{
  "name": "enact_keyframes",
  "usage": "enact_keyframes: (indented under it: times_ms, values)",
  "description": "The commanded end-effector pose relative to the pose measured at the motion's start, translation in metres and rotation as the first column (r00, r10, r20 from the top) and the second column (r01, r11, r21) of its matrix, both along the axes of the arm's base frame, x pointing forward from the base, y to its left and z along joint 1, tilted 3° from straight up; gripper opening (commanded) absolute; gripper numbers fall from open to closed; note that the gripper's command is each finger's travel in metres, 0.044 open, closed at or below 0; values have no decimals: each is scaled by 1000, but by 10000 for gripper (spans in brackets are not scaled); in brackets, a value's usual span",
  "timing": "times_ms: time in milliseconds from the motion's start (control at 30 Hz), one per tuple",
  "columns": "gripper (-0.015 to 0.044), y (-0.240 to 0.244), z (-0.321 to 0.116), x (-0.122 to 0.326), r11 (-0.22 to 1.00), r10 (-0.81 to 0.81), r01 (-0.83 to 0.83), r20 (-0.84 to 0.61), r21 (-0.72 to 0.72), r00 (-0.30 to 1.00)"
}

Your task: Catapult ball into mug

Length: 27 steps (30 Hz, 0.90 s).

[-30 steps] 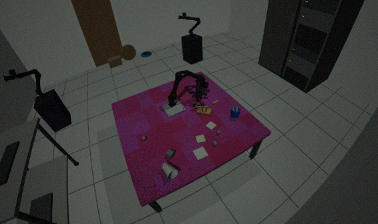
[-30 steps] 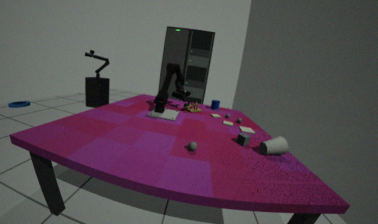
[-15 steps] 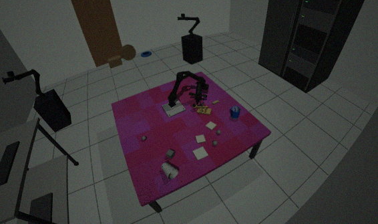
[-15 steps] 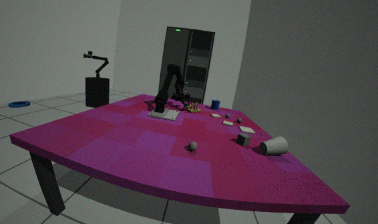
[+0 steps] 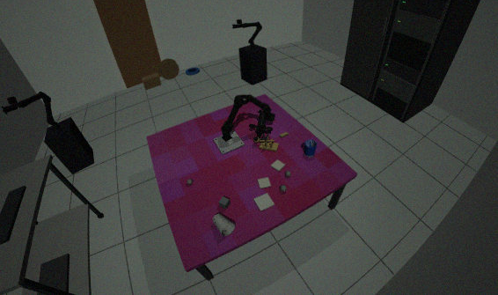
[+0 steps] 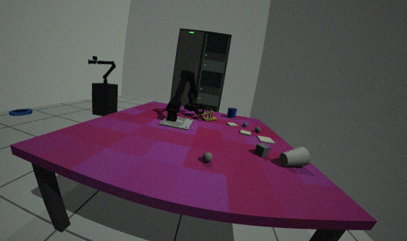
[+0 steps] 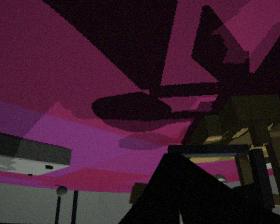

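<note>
The yellow catapult stands on the table in front of the arm's base; part of its frame fills the right of the wrist view. My gripper is shut, with nothing seen between its fingers. It is low beside the catapult's near end; contact cannot be told. The fingers hide the cup end in the wrist view. A dark round spot at that end in the top view may be the loaded ball, but is too small to tell. The blue mug stands upright beyond the catapult.
A small yellow block lies behind the catapult. Pale square tiles, grey balls, a grey cube and a tipped white cup lie on the table.
</note>
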State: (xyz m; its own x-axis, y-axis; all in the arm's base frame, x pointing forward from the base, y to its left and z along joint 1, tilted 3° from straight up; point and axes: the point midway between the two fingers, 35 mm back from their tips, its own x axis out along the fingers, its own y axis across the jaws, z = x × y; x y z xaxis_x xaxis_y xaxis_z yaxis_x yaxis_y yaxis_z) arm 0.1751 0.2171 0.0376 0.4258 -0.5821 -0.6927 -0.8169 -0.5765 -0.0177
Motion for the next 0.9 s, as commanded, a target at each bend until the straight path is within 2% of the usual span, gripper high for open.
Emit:
enact_keyframes:
  times_ms: [0,200,267,433,533,567,867]
  values:
    - [0,-2,-14,0,1000,6,-6,-4,-17,1000]
    - [0,-1,-20,-1,1000,10,-10,-4,-14,1000]
    - [0,13,1,-6,999,44,-44,-7,10,999]
    - [0,43,87,-34,981,172,-170,-16,96,985]
    - [0,45,100,-38,977,190,-187,-17,107,982]
    - [26,47,84,-33,980,171,-170,-3,105,985]
    - [262,66,85,-8,950,-21,13,23,312,1000]
